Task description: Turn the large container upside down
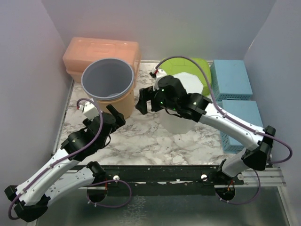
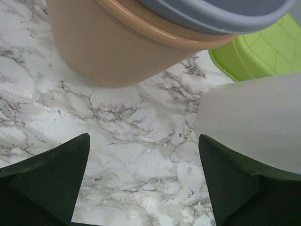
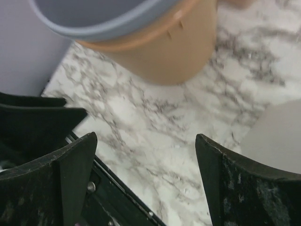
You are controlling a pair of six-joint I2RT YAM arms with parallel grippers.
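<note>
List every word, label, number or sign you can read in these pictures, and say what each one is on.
There is no text to read in any of the three views. The stacked buckets, orange box, green tub, blue baskets and white container show no print, label or number.
</note>
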